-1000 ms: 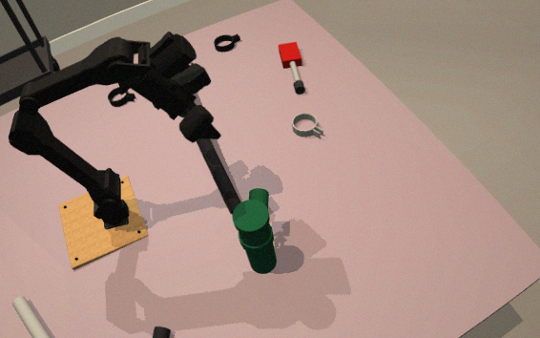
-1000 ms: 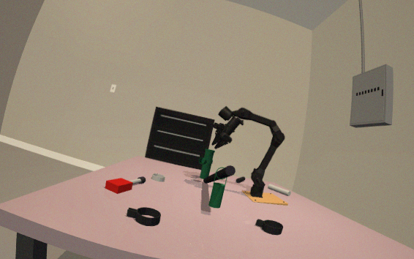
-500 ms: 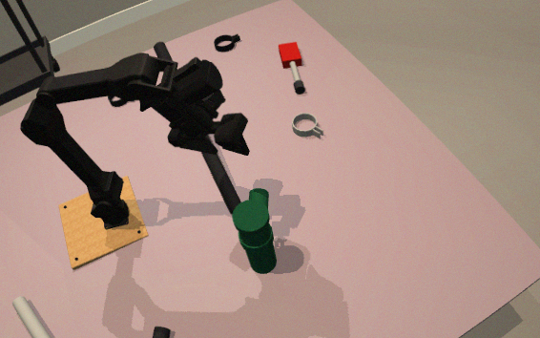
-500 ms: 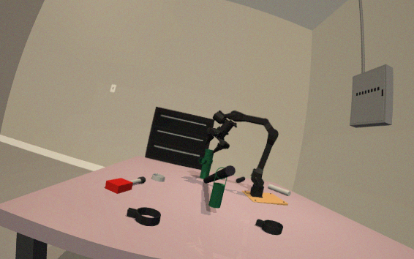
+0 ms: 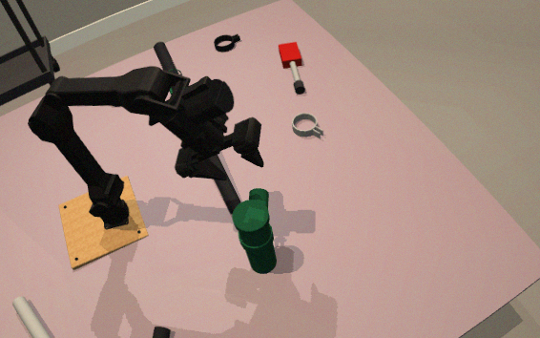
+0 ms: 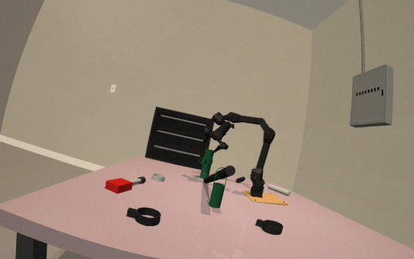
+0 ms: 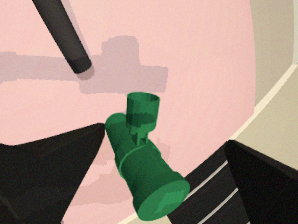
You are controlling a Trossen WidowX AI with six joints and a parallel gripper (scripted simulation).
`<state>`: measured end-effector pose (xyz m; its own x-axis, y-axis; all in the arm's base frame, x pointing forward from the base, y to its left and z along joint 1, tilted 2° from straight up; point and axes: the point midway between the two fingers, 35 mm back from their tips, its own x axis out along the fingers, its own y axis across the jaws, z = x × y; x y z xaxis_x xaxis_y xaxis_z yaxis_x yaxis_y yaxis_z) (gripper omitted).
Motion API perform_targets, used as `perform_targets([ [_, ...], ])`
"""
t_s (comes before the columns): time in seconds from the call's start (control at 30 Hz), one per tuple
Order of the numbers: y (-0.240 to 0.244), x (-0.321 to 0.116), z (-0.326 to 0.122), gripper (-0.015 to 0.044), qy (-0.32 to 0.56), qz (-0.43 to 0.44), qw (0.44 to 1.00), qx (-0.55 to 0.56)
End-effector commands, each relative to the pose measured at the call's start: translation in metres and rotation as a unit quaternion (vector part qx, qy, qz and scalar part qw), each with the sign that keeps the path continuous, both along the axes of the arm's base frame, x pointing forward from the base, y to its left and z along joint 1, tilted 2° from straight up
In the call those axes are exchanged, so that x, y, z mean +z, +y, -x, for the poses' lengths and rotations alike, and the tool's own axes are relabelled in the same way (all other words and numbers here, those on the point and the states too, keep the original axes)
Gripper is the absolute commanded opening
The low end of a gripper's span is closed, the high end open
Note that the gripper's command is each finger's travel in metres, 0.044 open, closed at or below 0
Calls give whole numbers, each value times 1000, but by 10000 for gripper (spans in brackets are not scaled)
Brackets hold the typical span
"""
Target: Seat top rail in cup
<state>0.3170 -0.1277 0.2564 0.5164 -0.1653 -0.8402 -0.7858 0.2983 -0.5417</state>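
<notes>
The wrist view reveals what the top view obscures: the rail's cut end [image 7: 83, 66] lies outside the green cup [image 7: 143, 112] on the big post [image 5: 257, 239] [image 6: 205, 164] [image 7: 150, 172]. The gripper [image 5: 244, 173] [image 6: 210, 140] [image 7: 166, 137] is spread wide, holding nothing.

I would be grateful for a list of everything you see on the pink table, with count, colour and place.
Big post: one, green, upright, its cup beside it
Small post: one, green, under the rail
Rail: one, black, outside the cup
Loose bands: two black, one grey, lying flat
Mallet: one, red head, near the grey band
White rod: one, by the wooden base
Short cylinder: one, black, near the white rod
Gripper: one, black, open, above the table
</notes>
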Motion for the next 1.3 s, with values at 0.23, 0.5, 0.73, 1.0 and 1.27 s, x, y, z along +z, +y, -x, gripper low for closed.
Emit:
perform_targets([
  [0.23,-2,-52,-6,440,-5,6,1000,7],
  [0.5,-3,-60,-7,440,-5,6,1000,7],
  [0.73,-5,-69,-14,440,-5,6,1000,7],
  [1.0,-7,-79,-21,440,-5,6,1000,7],
  [1.27,-10,-90,-28,440,-5,6,1000,7],
])
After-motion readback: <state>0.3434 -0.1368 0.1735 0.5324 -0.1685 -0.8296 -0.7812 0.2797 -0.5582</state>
